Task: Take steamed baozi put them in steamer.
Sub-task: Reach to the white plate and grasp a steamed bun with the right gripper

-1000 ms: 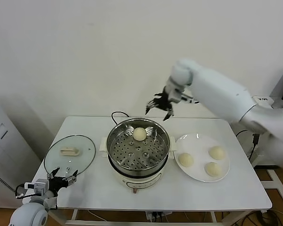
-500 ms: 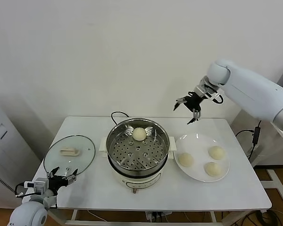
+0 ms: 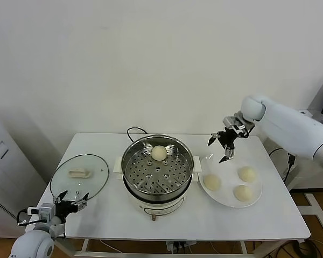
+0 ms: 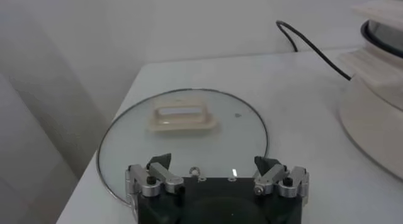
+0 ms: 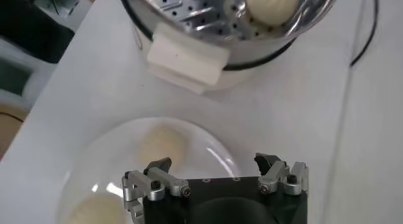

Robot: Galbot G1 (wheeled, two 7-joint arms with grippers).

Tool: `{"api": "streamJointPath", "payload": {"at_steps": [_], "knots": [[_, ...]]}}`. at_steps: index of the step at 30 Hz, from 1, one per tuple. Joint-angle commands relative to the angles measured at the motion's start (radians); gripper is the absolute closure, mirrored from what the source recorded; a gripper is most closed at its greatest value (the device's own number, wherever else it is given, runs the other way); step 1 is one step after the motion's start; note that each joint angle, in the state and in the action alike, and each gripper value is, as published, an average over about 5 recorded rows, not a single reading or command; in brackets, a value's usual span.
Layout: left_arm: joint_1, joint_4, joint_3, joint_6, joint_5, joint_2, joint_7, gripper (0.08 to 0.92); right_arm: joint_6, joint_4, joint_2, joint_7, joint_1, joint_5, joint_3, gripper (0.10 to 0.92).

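A: Where is the right claw [image 3: 224,146] against the buns?

B: It hangs in the air above the far rim of the white plate [image 3: 254,201], fingers spread wide and holding nothing. Three steamed baozi [image 3: 212,182] lie on that plate below it: the nearest at about 7 o'clock from the claw, the other two [image 3: 247,173] [image 3: 243,193] toward 4 and 5 o'clock. None of them touches the claw.

A: And the fourth?

B: It sits inside the steamer [image 3: 157,170], on the perforated tray at the far side, roughly 9 o'clock from the claw and well apart from it. In the right wrist view that bun [image 5: 272,5] rests near the shiny wall.

A: What do the things look like?

B: The buns are smooth, round and cream-white, with a matte skin. The steamer is a round polished steel pot on a white base, its tray dotted with holes, and a black cord [image 3: 133,130] loops behind it. The plate is flat, round and glossy.

A: The left claw [image 3: 71,203]?

B: It is parked low at the near left corner of the counter [image 3: 204,223], released and empty, just beside the near edge of the round glass lid [image 3: 79,175] with its pale handle.
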Motion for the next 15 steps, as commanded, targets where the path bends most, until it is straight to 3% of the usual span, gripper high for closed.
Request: {"api": "streamJointPath", "payload": {"at_steps": [1, 15], "knots": [[0.002, 0.001, 0.000, 0.000, 0.001, -0.001, 0.000, 0.177, -0.073, -0.012, -0.012, 0.016, -0.126, -0.012, 0.018, 0.203], [0.005, 0.004, 0.001, -0.003, 0.002, -0.003, 0.001, 0.177, -0.076, -0.039, 0.013, 0.047, -0.212, -0.058, 0.067, 0.203]]}}
